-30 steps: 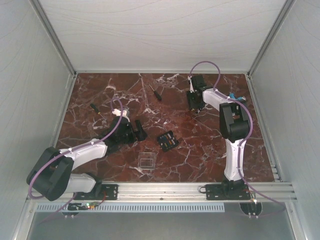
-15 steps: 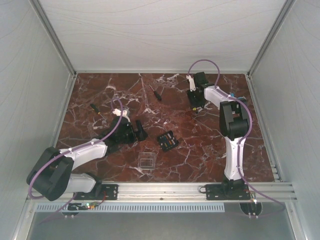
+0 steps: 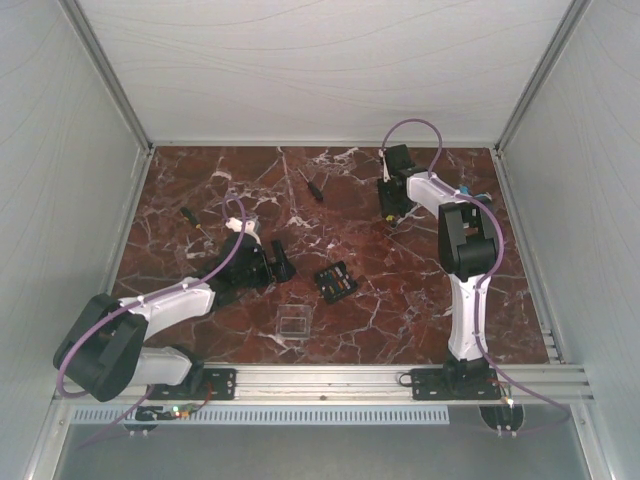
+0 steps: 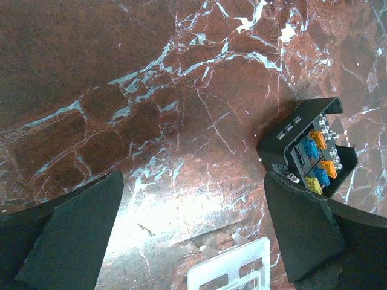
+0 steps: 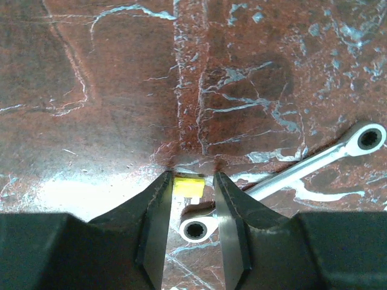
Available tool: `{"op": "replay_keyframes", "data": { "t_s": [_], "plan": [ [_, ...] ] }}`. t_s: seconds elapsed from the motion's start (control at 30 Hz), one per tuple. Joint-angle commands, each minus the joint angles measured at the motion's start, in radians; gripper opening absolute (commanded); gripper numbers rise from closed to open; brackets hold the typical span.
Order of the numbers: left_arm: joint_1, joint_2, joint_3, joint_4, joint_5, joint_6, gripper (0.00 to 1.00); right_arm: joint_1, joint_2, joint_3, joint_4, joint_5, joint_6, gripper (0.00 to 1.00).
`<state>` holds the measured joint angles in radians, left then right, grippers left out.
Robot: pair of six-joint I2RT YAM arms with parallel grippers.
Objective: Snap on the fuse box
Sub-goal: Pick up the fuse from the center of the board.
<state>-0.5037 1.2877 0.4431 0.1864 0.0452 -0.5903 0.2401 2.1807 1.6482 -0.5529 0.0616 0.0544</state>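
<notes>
Black, square and slotted: identify the plastic fuse box [image 3: 336,281] by these marks, lying near the middle of the red marble table [image 3: 420,300] with coloured fuses showing. Note the clear square plastic lid [image 3: 292,323] flat on the table, near the box but apart from it, towards the arm bases. Treat the snapping-on as not yet begun, with no cover seated and the lid unlifted. Read the left gripper [image 4: 192,181] as spread wide and empty, poised near both box and lid. Read the right gripper [image 5: 192,176], well apart at the far side, as narrowed astride a small yellow block [image 5: 187,185] beside a silver ratchet wrench [image 5: 302,172]; cannot tell whether clamped. Remaining, by judgement: lift lid, align over box, press home.
</notes>
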Motion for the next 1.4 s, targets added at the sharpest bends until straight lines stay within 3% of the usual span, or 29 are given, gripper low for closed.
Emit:
{"op": "replay_keyframes", "data": {
  "t_s": [0.0,0.47,0.77,1.13,1.37],
  "plan": [
    [0.002,0.004,0.003,0.057,0.015,-0.003,0.99,0.002,0.019,-0.039,-0.084,0.101,0.087,0.31],
    [0.006,0.008,-0.004,0.074,0.031,-0.016,0.99,0.027,0.029,-0.039,-0.104,0.109,0.139,0.23],
    [0.037,-0.037,-0.059,0.161,0.158,-0.036,0.96,0.084,-0.063,-0.091,-0.041,0.084,0.159,0.17],
    [0.020,-0.219,-0.171,0.320,0.192,-0.099,0.86,0.243,-0.329,-0.324,0.116,0.043,0.281,0.16],
    [-0.095,-0.298,-0.164,0.348,0.081,-0.140,0.85,0.366,-0.599,-0.500,0.240,0.038,0.423,0.16]
  ]
}}
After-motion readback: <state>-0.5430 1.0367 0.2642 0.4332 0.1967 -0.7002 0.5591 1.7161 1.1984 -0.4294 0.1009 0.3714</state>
